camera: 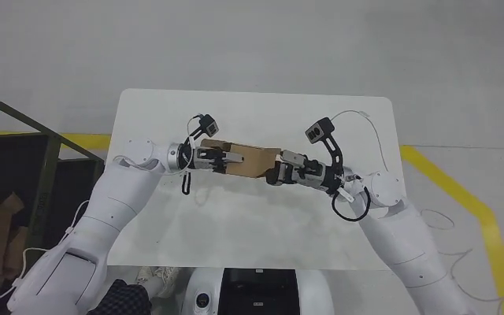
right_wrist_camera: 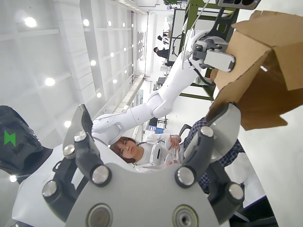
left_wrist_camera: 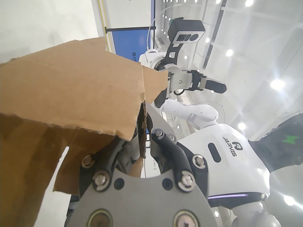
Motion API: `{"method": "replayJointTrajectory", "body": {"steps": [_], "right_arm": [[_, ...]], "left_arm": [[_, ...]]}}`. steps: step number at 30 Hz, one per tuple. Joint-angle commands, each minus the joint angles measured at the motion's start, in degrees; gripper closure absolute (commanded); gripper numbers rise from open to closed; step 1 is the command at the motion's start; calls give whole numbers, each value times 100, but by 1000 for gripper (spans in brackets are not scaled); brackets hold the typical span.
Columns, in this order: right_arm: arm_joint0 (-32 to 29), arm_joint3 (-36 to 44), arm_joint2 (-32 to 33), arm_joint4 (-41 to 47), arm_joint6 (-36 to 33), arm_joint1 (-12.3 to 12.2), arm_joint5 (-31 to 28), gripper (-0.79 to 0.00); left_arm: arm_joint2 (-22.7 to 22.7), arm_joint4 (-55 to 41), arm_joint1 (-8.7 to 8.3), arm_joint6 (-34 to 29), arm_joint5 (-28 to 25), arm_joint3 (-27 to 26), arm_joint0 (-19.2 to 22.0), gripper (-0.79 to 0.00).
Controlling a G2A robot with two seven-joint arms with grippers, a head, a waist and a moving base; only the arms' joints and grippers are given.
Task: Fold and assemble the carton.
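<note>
A brown carton (camera: pixel 250 160) is held up over the middle of the white table (camera: pixel 252 228), between my two arms. Its flaps hang loose and part-folded (left_wrist_camera: pixel 71 88) (right_wrist_camera: pixel 265 76). My left gripper (camera: pixel 223 157) is shut on one end of the carton, with a cardboard wall pinched between its fingers (left_wrist_camera: pixel 142 133). At the opposite end my right gripper (camera: pixel 278 168) is open. In the right wrist view its fingers are spread wide (right_wrist_camera: pixel 153 116), and one fingertip (right_wrist_camera: pixel 225 116) rests against the carton's edge while the other stands free.
A dark green frame (camera: pixel 31 157) with cardboard in it stands beside the table on the left arm's side. A yellow floor line (camera: pixel 449 189) runs past on the right arm's side. A thin white cable (camera: pixel 364 116) lies near the table's far corner.
</note>
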State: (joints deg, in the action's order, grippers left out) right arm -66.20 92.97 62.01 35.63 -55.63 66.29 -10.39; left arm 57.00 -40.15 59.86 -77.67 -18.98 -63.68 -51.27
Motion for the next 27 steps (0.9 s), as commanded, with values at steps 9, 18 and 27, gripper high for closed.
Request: {"method": "replayJointTrajectory", "body": {"steps": [9,18,27], "right_arm": [[376,-162,-434,4,142,141,-12,-785],[538,-370,-638,-82,208,219,60,-785],[309,-209,-115,41,126,138,-109,-785]], "left_arm": [[-13,58,41,-23,6,-112,-29,0],[40,-37,62,-172,47,-182,-59,0],[99,-50,77,-238,83,-108,-70,0]]}}
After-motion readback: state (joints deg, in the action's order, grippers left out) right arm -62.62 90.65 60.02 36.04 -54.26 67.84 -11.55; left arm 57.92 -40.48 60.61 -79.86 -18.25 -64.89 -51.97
